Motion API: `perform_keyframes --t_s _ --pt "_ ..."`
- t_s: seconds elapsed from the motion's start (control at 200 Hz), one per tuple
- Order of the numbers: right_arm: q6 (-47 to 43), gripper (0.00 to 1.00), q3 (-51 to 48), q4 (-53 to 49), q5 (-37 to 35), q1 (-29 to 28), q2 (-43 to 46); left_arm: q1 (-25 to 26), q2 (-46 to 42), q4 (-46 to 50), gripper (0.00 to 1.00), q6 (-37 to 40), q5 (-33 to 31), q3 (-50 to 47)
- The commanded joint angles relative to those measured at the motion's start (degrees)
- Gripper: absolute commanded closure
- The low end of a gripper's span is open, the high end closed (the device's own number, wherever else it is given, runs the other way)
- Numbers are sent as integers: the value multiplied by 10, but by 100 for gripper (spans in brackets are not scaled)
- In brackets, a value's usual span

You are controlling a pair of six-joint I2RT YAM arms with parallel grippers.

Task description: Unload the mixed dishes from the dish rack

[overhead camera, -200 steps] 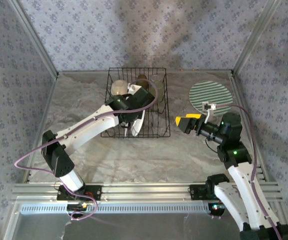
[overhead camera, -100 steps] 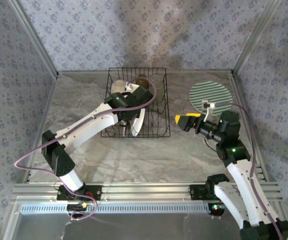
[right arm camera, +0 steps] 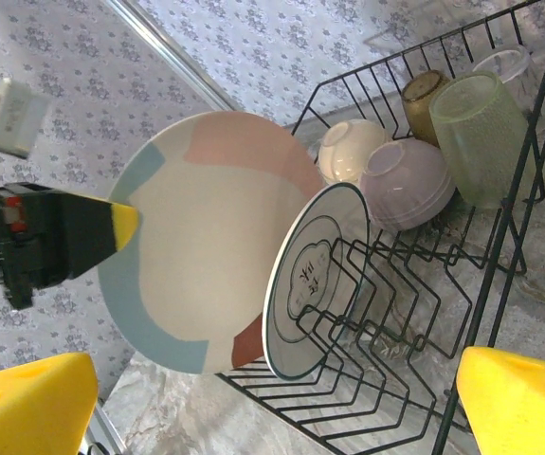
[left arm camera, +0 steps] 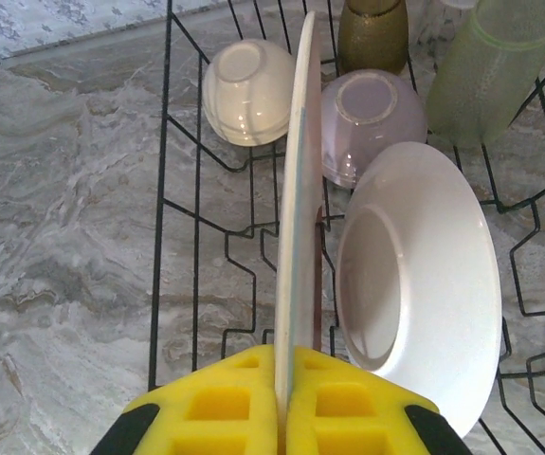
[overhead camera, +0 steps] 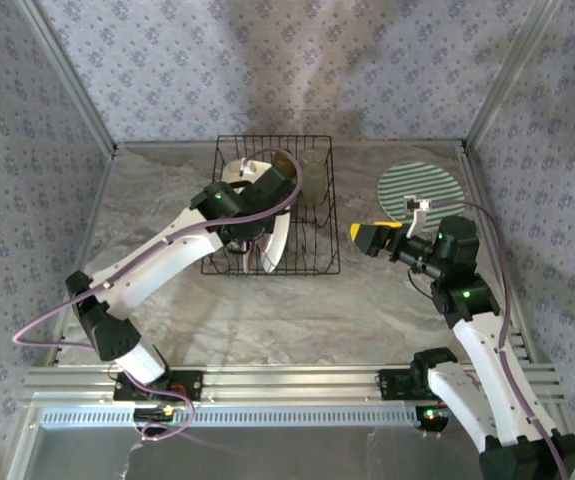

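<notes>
The marbled surface [overhead camera: 367, 310] carries the black wire dish rack [overhead camera: 312, 272], which lies beneath the left fingers [left arm camera: 253, 403] and just left of the right fingers [overhead camera: 370, 238]. The left fingers pinch the rim of an upright colour-block plate [right arm camera: 206, 237]. A white-backed plate [left arm camera: 424, 275] leans just right of them. A striped plate [overhead camera: 422, 190] lies flat beyond the right fingers, which are spread wide and hold nothing. Beyond the left fingers sit a pale green tumbler [left arm camera: 485, 66], a lilac bowl [left arm camera: 372, 118], a cream bowl [left arm camera: 248, 90] and an olive cup [left arm camera: 372, 33].
</notes>
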State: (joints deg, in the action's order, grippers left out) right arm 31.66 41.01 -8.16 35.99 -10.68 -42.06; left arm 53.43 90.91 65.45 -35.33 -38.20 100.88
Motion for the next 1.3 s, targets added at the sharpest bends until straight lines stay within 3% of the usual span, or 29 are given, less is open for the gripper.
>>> perform_keyframes --t_s 0.0,0.23,0.36,0.665,0.909,1.294 --pt "-5 0 20 -6 -12 -4 -2 7 -48 20 100 -14 -1 22" --pt "1 0 20 2 -21 -5 -7 0 -95 16 100 -9 8 23" --pt "-3 0 22 -3 -33 -5 -10 -28 -135 -17 100 -1 51 6" --pt "-6 0 29 2 -48 -5 -26 -121 -194 -82 100 16 219 -5" --pt "2 0 33 21 -50 -5 -40 -205 -213 -137 100 -1 399 -5" --pt "33 0 48 59 -16 4 -50 -308 -197 -313 100 -113 686 -98"
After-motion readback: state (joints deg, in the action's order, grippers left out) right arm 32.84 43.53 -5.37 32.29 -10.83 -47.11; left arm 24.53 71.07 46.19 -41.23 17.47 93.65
